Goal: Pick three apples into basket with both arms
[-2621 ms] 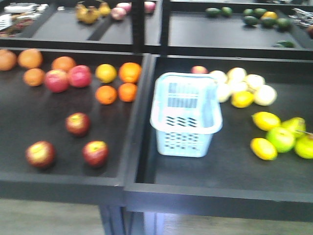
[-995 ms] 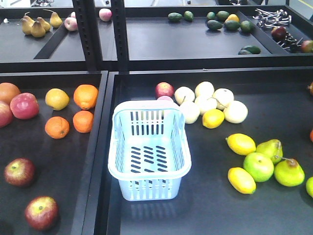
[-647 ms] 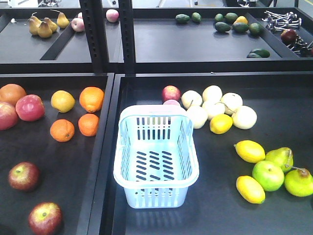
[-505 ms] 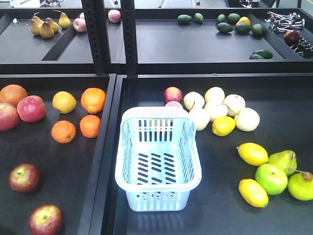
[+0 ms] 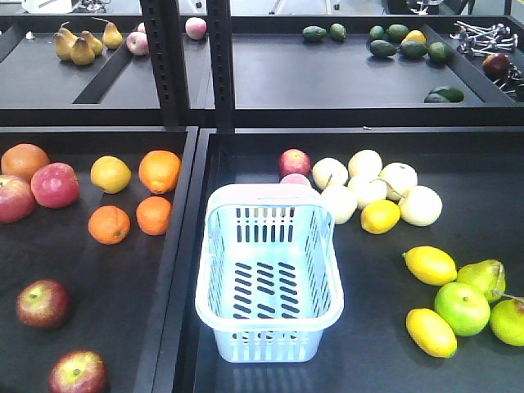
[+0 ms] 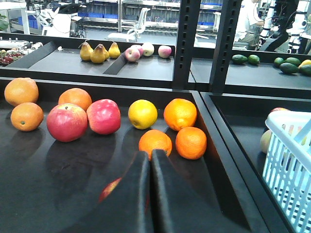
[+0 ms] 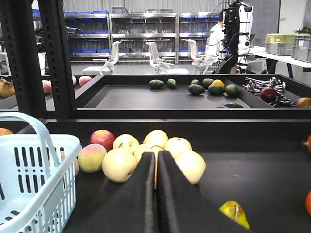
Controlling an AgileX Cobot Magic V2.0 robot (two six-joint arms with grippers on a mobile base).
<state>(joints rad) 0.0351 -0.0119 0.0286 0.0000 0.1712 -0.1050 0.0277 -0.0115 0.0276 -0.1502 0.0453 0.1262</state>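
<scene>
pale blue plastic basket (image 5: 268, 193) stands upright in the right tray (image 5: 385, 360), just beside that tray's left wall, with its slotted floor in plain sight. the dividing wall separates it from the left tray (image 5: 82, 270), where the first maroon apple (image 5: 42, 304) lies near the front. the second maroon apple (image 5: 78, 374) sits closer still to the front edge. both are well apart from the basket. farther back in that tray are the oranges (image 5: 160, 170) and the pinkish-red apples (image 5: 55, 183).

from the left wrist, the left gripper (image 6: 149, 156) has its two black fingers pressed flat together with nothing between them, and it points over the left tray floor toward the oranges. a sliver of red fruit (image 6: 111, 188) shows just behind the left finger; i cannot tell which apple it is.

from the right wrist, the right gripper (image 7: 156, 154) is likewise pinched together and holds nothing. it points at the pale yellow fruits (image 7: 119, 165), with the basket at its left.
</scene>
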